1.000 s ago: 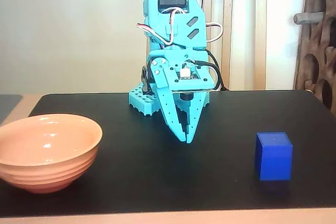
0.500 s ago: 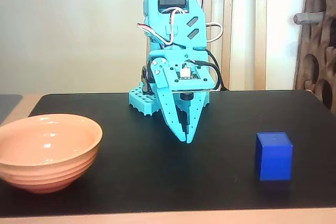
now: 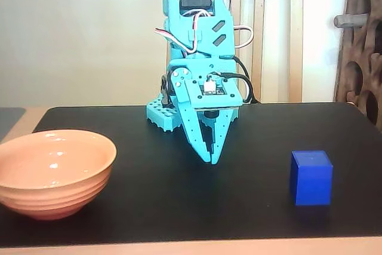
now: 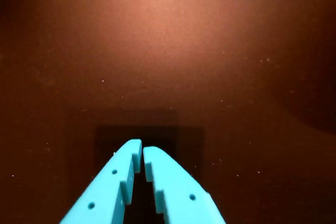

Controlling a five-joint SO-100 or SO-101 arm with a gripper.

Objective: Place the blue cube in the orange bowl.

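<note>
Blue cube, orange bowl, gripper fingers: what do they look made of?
Blue cube: likely solid plastic, smooth with a faint sheen on its faces.
Orange bowl: glazed ceramic or glossy plastic; bright highlights inside, ridges outside, so I can't tell which.
Gripper fingers: matte turquoise plastic, probably 3D printed, with small round holes.

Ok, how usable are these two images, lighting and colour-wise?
Fixed view: bright and fairly sharp, with a washed-out window behind the arm, glare spots on the orange bowl and a soft shadow under the blue cube. Wrist view: heavy red-brown cast, the black mat reads brown with a bright patch at top and dark corners; only the shut gripper shows, neither bowl nor cube.
</note>
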